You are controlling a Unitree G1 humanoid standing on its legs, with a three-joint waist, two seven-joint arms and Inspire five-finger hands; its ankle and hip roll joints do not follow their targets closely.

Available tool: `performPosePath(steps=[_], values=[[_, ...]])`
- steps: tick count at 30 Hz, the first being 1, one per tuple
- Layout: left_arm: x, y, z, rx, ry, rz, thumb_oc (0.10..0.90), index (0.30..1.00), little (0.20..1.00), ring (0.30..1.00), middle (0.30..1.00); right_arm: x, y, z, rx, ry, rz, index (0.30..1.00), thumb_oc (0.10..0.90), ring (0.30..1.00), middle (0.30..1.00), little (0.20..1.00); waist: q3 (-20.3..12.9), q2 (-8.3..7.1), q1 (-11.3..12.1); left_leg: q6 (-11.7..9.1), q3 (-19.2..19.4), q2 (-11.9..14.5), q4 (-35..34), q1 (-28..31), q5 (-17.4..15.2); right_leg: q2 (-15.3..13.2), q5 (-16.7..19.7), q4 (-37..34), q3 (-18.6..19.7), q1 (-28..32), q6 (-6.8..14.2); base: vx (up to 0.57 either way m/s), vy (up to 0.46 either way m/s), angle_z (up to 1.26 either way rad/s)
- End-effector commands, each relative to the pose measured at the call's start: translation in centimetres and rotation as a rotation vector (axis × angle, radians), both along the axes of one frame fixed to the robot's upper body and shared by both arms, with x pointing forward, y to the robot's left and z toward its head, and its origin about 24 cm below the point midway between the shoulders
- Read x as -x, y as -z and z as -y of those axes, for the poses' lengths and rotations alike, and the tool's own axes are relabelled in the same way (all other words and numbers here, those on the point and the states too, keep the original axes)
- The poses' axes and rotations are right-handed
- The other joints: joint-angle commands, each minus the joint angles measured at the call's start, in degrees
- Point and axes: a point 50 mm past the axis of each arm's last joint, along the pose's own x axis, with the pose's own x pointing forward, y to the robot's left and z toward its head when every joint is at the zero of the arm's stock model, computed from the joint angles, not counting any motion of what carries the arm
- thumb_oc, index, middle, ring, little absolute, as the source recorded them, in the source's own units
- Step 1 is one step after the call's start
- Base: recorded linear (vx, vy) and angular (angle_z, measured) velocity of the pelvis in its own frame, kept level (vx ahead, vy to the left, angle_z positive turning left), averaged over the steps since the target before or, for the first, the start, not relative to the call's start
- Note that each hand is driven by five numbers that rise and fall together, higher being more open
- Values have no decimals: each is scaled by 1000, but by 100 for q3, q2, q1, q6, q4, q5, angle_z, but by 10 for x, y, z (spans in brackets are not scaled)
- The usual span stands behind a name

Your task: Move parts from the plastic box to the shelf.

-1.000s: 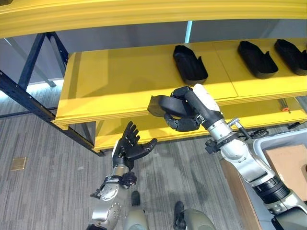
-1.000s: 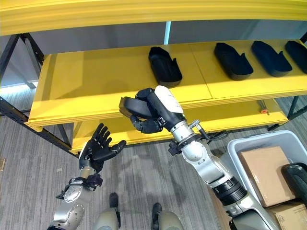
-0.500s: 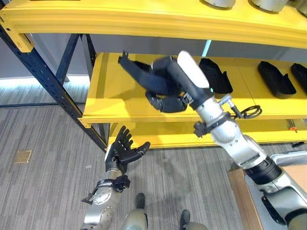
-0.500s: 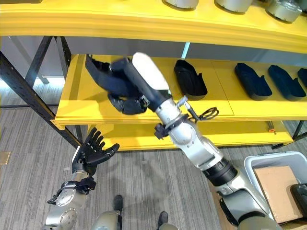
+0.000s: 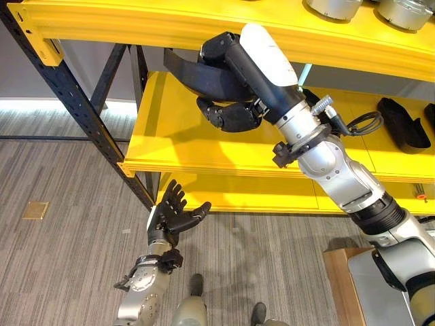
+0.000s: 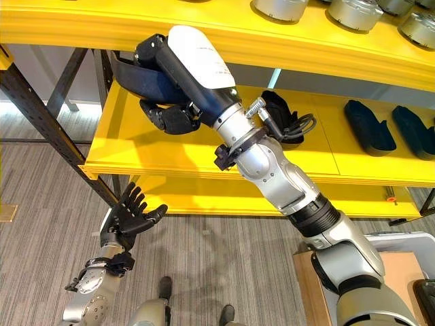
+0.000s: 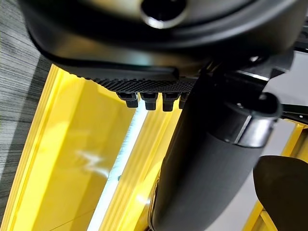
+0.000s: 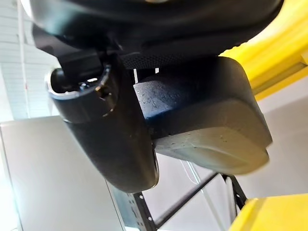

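Currently my right hand (image 5: 234,112) is gripping a black part (image 5: 204,78), fingers curling underneath it and thumb pressing against its side, and is holding it raised above the left end of the yellow shelf (image 5: 177,146), just beneath the front beam of the upper shelf (image 5: 136,24). Beyond my right wrist, more black parts (image 6: 367,125) are lying in a row on the same yellow shelf, well apart from my fingers. Meanwhile my left hand (image 5: 170,216) is hanging low over the grey floor (image 5: 61,258), fingers spreading wide and gripping nothing.
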Motion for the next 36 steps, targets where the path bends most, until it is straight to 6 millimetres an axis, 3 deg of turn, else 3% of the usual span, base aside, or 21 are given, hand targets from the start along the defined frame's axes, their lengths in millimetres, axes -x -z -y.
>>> performPosePath(steps=[1,7,19,23,30,36], values=[[-7,-44,0,-19,57,226,900,1000,1000,1000,1000,6,-59,1,-135,11,212,300,400,300,300,300,-497,-73,84,-282,-123,582,536,-194,-473,-362,-107,244,-35,113,213,-48,-29,14],[-6,-46,-2,-29,68,235,900,1000,1000,1000,1000,-30,-33,27,-103,197,76,300,400,300,300,300,-95,33,226,-317,-273,589,684,-557,-385,-352,-187,492,-174,-182,173,-95,-24,13],[-16,-63,9,0,92,322,900,1000,1000,1000,1000,-67,-13,40,-95,389,-33,300,400,300,300,300,573,337,357,-328,-479,580,869,-1050,-246,-368,-324,1086,-232,-873,89,-76,2,3],[-18,-66,11,1,98,338,900,1000,1000,1000,1000,-72,-17,40,-98,404,-44,300,400,300,300,300,657,380,408,-335,-527,551,873,-1142,-216,-377,-341,1123,-260,-943,82,-22,1,6],[-21,-72,15,14,126,370,900,1000,1000,1000,1000,-86,-20,58,-21,541,-63,300,400,300,300,300,756,418,559,-331,-642,465,836,-1318,-156,-408,-327,1123,-395,-1033,82,3,-5,9],[-23,-79,19,24,143,396,900,1000,1000,1000,1000,-90,-35,70,-28,623,-29,300,400,300,300,300,790,444,623,-325,-722,404,904,-1478,-166,-407,-358,1152,-440,-1087,77,9,-1,11]])
